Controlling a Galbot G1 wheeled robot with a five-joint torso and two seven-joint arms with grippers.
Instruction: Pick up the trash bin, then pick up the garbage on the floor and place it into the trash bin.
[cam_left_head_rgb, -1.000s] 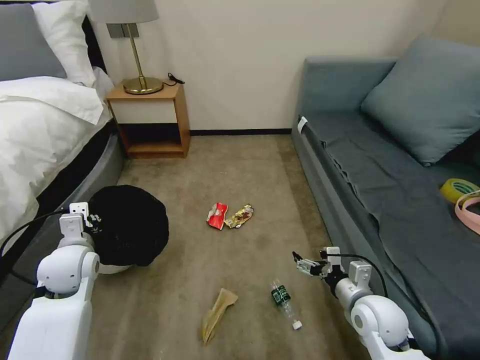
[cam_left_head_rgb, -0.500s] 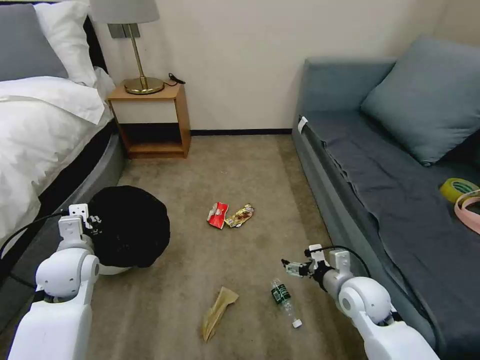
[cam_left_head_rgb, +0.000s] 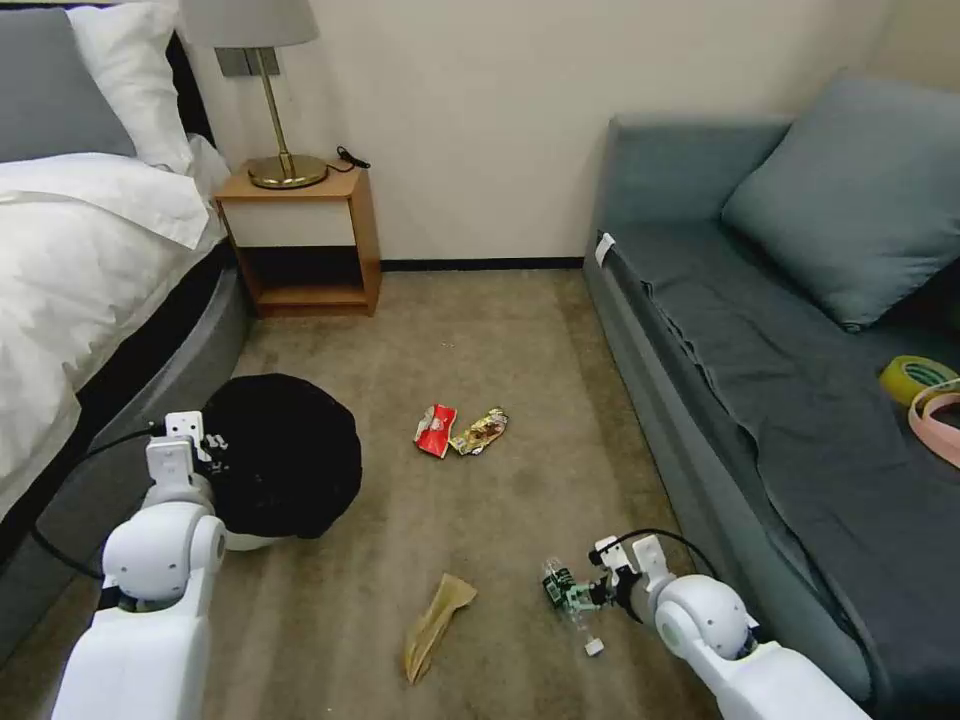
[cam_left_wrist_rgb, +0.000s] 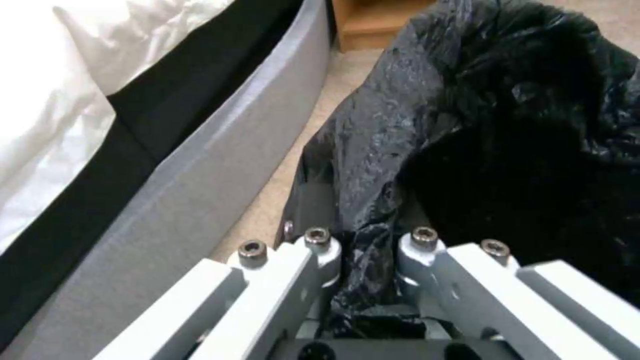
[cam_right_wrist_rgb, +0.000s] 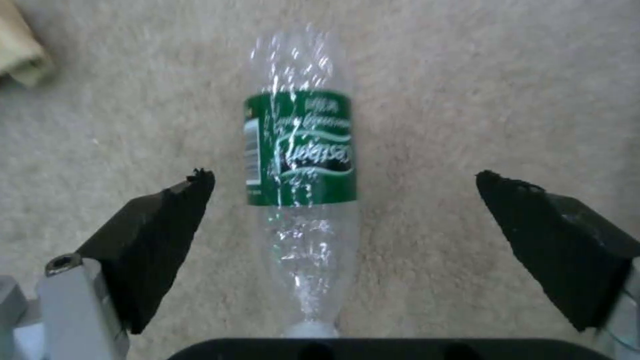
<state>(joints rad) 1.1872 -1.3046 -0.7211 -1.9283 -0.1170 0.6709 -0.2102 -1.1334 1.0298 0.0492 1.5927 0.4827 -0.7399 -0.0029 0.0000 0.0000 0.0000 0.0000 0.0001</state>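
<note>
Right wrist view settles the question that matters: the clear plastic bottle with a green label (cam_right_wrist_rgb: 299, 165) lies flat on the beige-brown carpet floor (cam_right_wrist_rgb: 467, 90), directly below and between the spread black fingertips (cam_right_wrist_rgb: 160, 235) of the right gripper (cam_right_wrist_rgb: 347, 220). Its long axis runs straight away from the wrist, crosswise to the line between the two pads, so the jaws stand either side of its width, neither touching it. The cap end is cut off under the gripper body.

From the head view, the right gripper (cam_left_head_rgb: 572, 594) is low over the bottle (cam_left_head_rgb: 562, 590), near the grey-blue sofa's front edge; this arm is plainly the nearer one. The flat tan paper wrapper (cam_left_head_rgb: 435, 624) lies just beside, while the red snack wrapper (cam_left_head_rgb: 434, 430) and crumpled gold-yellow wrapper (cam_left_head_rgb: 480, 432) touch each other farther toward the wall.

The left gripper (cam_left_wrist_rgb: 367, 260) is pinched on the crinkly black bag at the rim of the small round white trash bin (cam_left_head_rgb: 285, 465), beside the grey bed base. Whether the bin is lifted off the carpet I cannot tell; its white body is mostly hidden under the bag.
</note>
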